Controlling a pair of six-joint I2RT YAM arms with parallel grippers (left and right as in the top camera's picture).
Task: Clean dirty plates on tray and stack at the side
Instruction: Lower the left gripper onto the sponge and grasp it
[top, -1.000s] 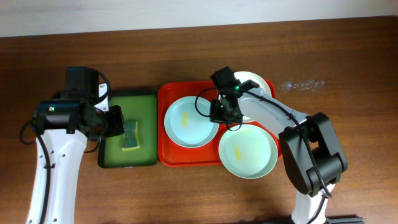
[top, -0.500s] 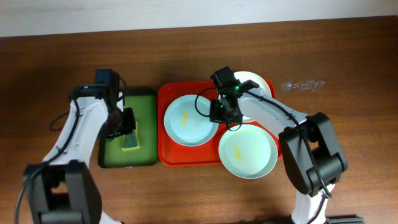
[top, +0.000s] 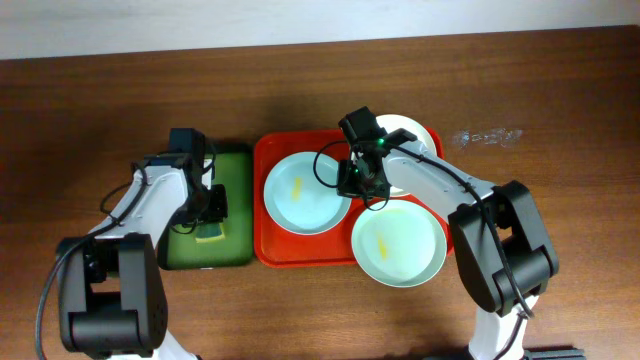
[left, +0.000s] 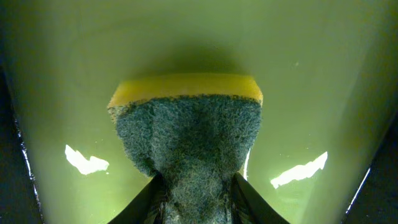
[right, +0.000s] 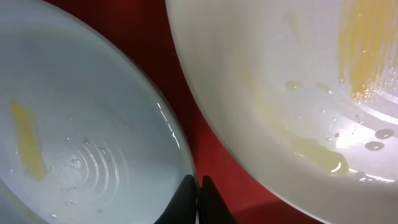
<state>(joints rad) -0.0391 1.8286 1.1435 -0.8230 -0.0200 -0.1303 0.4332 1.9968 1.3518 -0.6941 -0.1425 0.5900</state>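
- The dirty plates sat on the red tray, each smeared yellow: left blue-green plate, white plate back right, front blue-green plate overhanging the rim.
- The right gripper was clenched on the left blue-green plate's right rim.
- The left gripper was part open around the sponge in the green tray.

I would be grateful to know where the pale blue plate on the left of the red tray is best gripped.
Probably its thin upturned rim, approached from the right side. The pale blue plate lies flat and shallow on the red tray, so only the edge offers a pinch, and bare tray shows there beside the white plate.
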